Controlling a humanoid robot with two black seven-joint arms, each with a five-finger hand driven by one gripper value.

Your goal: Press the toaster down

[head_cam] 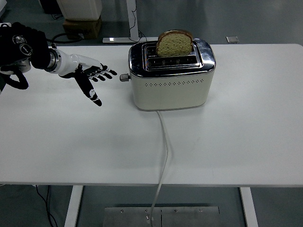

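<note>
One white tabletop point(236, 142) fills most of your view, its near edge running along the bottom and bare surface lying wide open toward 3 and 6 o'clock. One cream toaster point(171, 79) with a chrome top stands upright at about 12 o'clock from the tabletop's centre, close to the far edge. One slice of bread point(174, 43) stands tall out of the far slot, not pushed down. One white cord point(164, 156) runs from the toaster's front toward 6 o'clock and drops over the near edge. One small knob, the lever point(124, 77), sticks out of the toaster's end at 9 o'clock.

You have one arm in view: the left hand point(87, 75) comes in from 9 o'clock and hovers above the tabletop, its fingers point(105, 73) spread loosely and holding nothing, the thumb angled down toward 5 o'clock. The fingertips point at the lever, near it but not touching; a narrow gap of tabletop shows between them.
</note>
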